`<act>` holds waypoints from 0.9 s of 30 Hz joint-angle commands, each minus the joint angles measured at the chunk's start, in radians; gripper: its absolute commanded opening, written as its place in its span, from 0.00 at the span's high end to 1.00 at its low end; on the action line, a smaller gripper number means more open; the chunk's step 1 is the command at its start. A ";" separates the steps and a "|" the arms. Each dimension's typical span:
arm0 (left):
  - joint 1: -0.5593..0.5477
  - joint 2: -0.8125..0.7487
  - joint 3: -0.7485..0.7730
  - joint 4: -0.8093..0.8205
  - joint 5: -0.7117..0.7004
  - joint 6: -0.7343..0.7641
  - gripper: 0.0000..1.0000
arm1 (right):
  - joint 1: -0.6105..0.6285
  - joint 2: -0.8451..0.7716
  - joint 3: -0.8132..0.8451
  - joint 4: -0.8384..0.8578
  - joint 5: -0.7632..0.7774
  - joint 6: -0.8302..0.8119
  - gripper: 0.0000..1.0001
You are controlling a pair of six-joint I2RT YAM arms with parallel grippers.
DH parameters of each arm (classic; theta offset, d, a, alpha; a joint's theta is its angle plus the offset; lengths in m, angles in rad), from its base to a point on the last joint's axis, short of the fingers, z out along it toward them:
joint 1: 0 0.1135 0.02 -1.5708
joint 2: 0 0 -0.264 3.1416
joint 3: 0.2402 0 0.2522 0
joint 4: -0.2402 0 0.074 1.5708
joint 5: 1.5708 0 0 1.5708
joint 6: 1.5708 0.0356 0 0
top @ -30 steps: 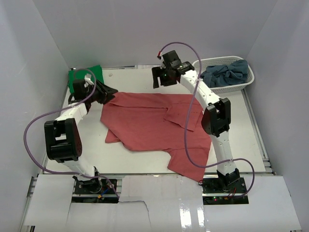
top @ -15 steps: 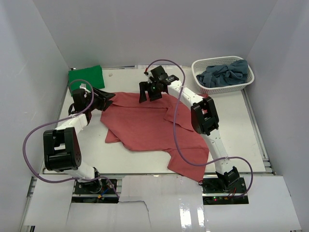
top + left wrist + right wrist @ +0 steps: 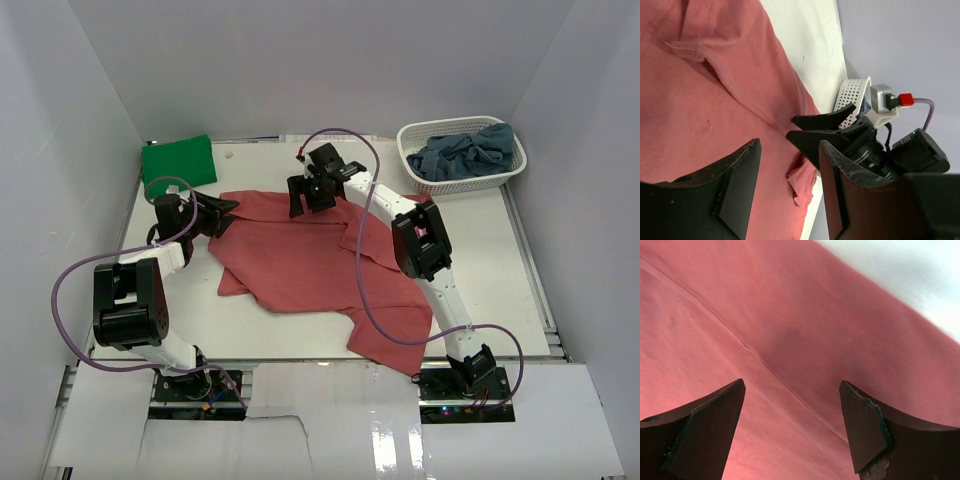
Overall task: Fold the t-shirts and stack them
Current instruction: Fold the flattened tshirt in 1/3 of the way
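A salmon-red t-shirt point(image 3: 320, 260) lies spread and creased across the middle of the table. It covers about half of the left wrist view point(image 3: 700, 100) and fills the right wrist view point(image 3: 790, 340). My left gripper point(image 3: 224, 213) is open and empty at the shirt's far left corner, well above the cloth point(image 3: 790, 165). My right gripper point(image 3: 303, 200) is open and empty, low over the shirt's far edge point(image 3: 792, 405). A folded bright green t-shirt point(image 3: 178, 160) lies at the far left corner. Grey-blue t-shirts point(image 3: 465, 155) are heaped in the basket.
A white lattice basket point(image 3: 415, 170) stands at the far right; its end shows in the left wrist view point(image 3: 852, 92). White walls close in the table on three sides. Purple cables loop from both arms.
My right gripper has swung from near the basket leftward and down onto the shirt's far edge. My left gripper has drawn back toward me along the shirt's left corner. The shirt has not moved.
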 commanded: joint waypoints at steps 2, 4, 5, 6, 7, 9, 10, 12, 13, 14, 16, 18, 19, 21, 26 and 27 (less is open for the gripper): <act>0.003 -0.003 -0.011 0.046 -0.021 0.001 0.40 | 0.018 -0.056 -0.033 0.011 0.071 -0.051 0.17; 0.003 0.005 -0.012 0.051 -0.020 0.001 0.40 | 0.018 -0.053 -0.019 0.005 0.070 -0.052 0.17; 0.003 0.010 -0.012 0.053 -0.018 -0.001 0.40 | 0.018 -0.050 -0.016 -0.001 0.070 -0.052 0.18; 0.003 0.013 -0.017 0.059 -0.017 -0.005 0.40 | 0.018 -0.050 -0.016 -0.001 0.070 -0.051 0.20; 0.003 0.016 -0.019 0.062 -0.015 -0.007 0.39 | 0.018 -0.050 -0.016 0.000 0.068 -0.051 0.31; 0.001 0.017 -0.025 0.069 -0.017 -0.008 0.40 | 0.018 -0.054 -0.019 0.002 0.064 -0.049 0.52; 0.001 0.016 -0.026 0.071 -0.018 -0.008 0.40 | 0.018 -0.059 -0.022 0.005 0.058 -0.048 0.65; 0.001 0.011 -0.028 0.074 -0.021 -0.004 0.40 | 0.018 -0.068 -0.034 0.012 0.054 -0.045 0.92; 0.001 0.011 -0.025 0.074 -0.020 -0.004 0.40 | 0.017 -0.070 -0.037 0.015 0.054 -0.043 0.92; 0.001 0.011 -0.025 0.074 -0.018 -0.002 0.40 | 0.017 -0.073 -0.043 0.018 0.056 -0.043 0.92; 0.003 0.013 -0.025 0.074 -0.017 -0.001 0.40 | 0.017 -0.077 -0.045 0.022 0.059 -0.041 0.92; 0.000 0.017 -0.026 0.077 -0.018 -0.001 0.40 | 0.015 -0.073 -0.045 0.023 0.059 -0.038 0.92; -0.002 0.020 -0.028 0.079 -0.018 -0.002 0.40 | 0.015 -0.068 -0.043 0.020 0.061 -0.034 0.92; -0.008 0.028 -0.037 0.088 -0.029 -0.005 0.40 | 0.012 -0.056 -0.046 0.018 0.061 -0.025 0.92; -0.023 0.069 -0.095 0.186 -0.064 -0.077 0.40 | 0.012 -0.027 -0.036 0.011 0.068 -0.022 0.92; -0.026 0.076 -0.104 0.209 -0.078 -0.084 0.40 | 0.012 -0.021 -0.034 0.011 0.068 -0.022 0.92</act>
